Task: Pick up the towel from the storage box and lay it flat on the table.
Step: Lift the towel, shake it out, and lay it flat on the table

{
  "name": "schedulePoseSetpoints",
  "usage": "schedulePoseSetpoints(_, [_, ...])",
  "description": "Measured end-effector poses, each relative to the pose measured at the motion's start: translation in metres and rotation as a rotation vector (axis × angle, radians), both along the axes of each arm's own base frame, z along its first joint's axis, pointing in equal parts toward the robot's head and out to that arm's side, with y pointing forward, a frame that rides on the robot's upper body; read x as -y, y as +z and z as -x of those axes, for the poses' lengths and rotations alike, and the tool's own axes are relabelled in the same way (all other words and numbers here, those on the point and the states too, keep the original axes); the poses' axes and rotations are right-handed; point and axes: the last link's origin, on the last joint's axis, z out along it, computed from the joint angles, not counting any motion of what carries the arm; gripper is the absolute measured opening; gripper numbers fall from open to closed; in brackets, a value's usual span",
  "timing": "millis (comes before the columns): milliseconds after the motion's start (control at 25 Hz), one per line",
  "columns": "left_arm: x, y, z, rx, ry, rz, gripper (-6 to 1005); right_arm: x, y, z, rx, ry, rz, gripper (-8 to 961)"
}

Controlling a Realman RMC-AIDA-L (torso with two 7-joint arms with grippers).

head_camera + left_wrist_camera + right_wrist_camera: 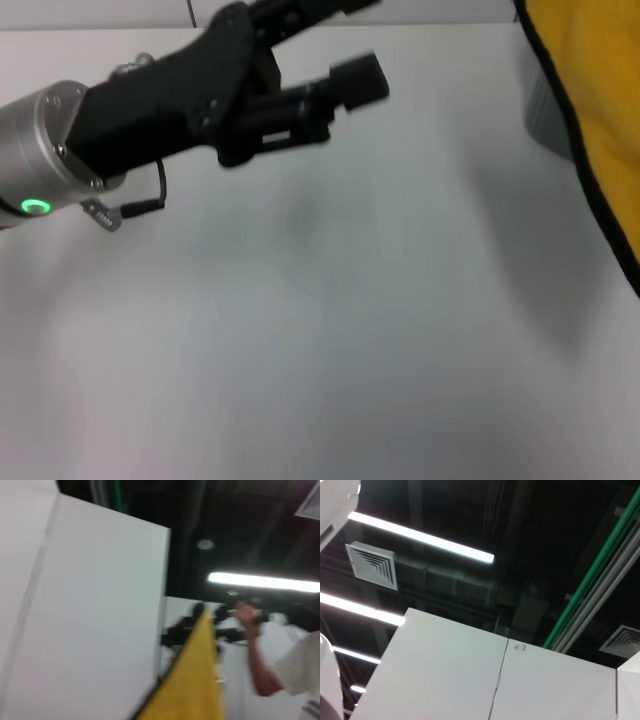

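Head view: left gripper (330, 45) is up over the far-left part of the table (330, 330), arm reaching in from the left edge, green status ring (36, 207) lit on its silver wrist section. Its fingers (358, 80) stand apart with only air between them; it has hold of nothing.

The towel (595, 110) hangs in at the right edge of the head view, yellow-orange with black edging, raised off the tabletop and casting a shadow on the white surface below it. What holds it is out of frame. The right gripper is not clearly visible in any view, but its fingers are shut, probably on the cloth.

A small grey patch at the right edge, just behind the towel's edge, may be the storage box (545, 120); too little shows to be sure. Nothing lies on the table between the left gripper and the towel.

Left wrist view adds what the head view lacks: the towel edge-on (192, 680), a dark mechanism (182, 630) just behind it, too blurred to identify, a white partition panel (95, 620), and a person (290, 665) in a white shirt beyond with a raised forearm.

Right wrist view shows only ceiling: light strips (420, 537), an air vent (372, 565), green pipes (600, 575), white panel tops (470, 680). No towel or table there.
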Motion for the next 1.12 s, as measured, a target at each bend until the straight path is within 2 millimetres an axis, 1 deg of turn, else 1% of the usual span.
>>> schedulePoseSetpoints(80, [-0.010, 0.000, 0.003, -0.026, 0.057, -0.040, 870, 0.000, 0.001, 0.002, 0.011, 0.013, 0.008, 12])
schedulePoseSetpoints(160, [-0.026, -0.002, 0.003, -0.069, 0.124, -0.073, 870, -0.001, 0.000, 0.005, 0.023, 0.024, 0.020, 12])
schedulePoseSetpoints(280, [-0.045, -0.008, -0.001, -0.133, 0.193, -0.084, 870, -0.002, -0.002, 0.007, 0.020, 0.033, 0.033, 12])
schedulePoseSetpoints(360, [-0.053, -0.022, -0.008, -0.192, 0.205, -0.063, 870, -0.004, -0.004, 0.009, 0.013, 0.034, 0.044, 11])
schedulePoseSetpoints(440, [-0.056, -0.036, -0.015, -0.239, 0.201, -0.046, 870, -0.007, -0.007, 0.010, 0.000, 0.035, 0.063, 11])
schedulePoseSetpoints(480, [-0.057, -0.045, -0.020, -0.267, 0.189, -0.028, 870, -0.008, -0.008, 0.011, -0.005, 0.035, 0.071, 11])
schedulePoseSetpoints(600, [-0.053, -0.063, -0.032, -0.312, 0.143, 0.027, 871, -0.012, -0.012, 0.012, -0.016, 0.032, 0.094, 11])
schedulePoseSetpoints(720, [-0.045, -0.068, -0.041, -0.314, 0.075, 0.067, 871, -0.014, -0.015, 0.011, -0.008, 0.022, 0.099, 11])
schedulePoseSetpoints(920, [-0.023, -0.057, -0.047, -0.241, -0.072, 0.125, 870, -0.015, -0.016, 0.007, -0.001, -0.007, 0.081, 12])
schedulePoseSetpoints(1120, [-0.010, -0.042, -0.038, -0.179, -0.106, 0.115, 870, -0.017, -0.014, -0.001, 0.009, -0.047, 0.066, 12])
